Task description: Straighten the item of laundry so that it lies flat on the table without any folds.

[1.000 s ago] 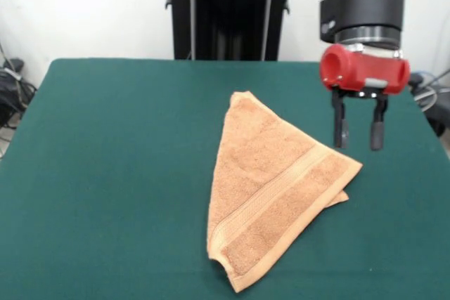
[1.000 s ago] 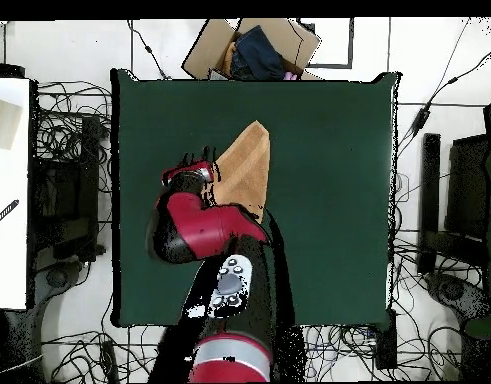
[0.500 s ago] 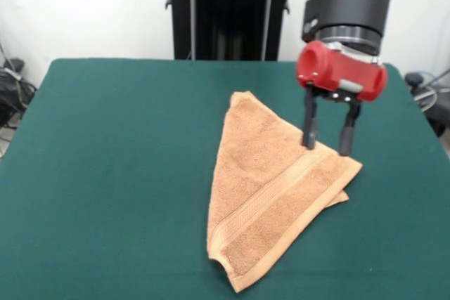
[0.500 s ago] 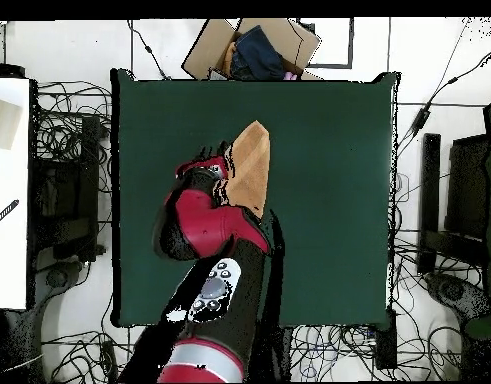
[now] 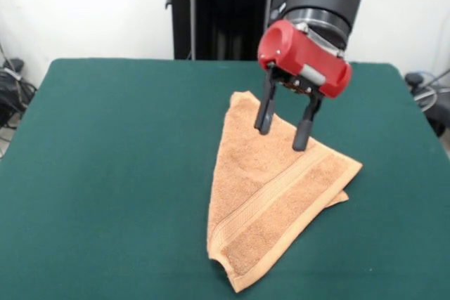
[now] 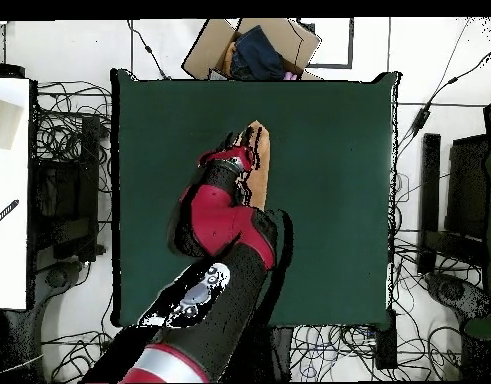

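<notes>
- Jaws [image 5: 283, 129] parted wide, holding nothing, tilted, hanging over the upper half of the towel [image 5: 271, 194]; tips look just above the cloth, contact not certain from the front
- Towel lies right of centre on the worktop [image 5: 112, 173], folded over into a triangle: narrow corner toward the far edge, woven band running diagonally across the top layer, a lower layer peeking out at the right corner and at the near tip
- Overhead: my arm [image 6: 221, 215] covers most of the cloth; only a strip of towel [image 6: 259, 160] shows beside it
- Risk: pinching here, mid-panel, could take both layers together; lifting would then drag the fold along rather than open it
- Risk: closing on thick terry away from an edge may bunch up a ridge and add creases
- Risk: a shallow pinch may slip off the pile; too deep and the tips press into the felt and shift the whole piece
- Better bet, I judge: a free corner of the top layer only
- Surface: dark green felt-like top, otherwise bare, plenty of room all round
- Room: white wall and a dark stand [image 5: 228, 12] behind; overhead shows cables [image 6: 69, 140] on the floor and a cardboard box [image 6: 251, 48] beyond one table edge
</notes>
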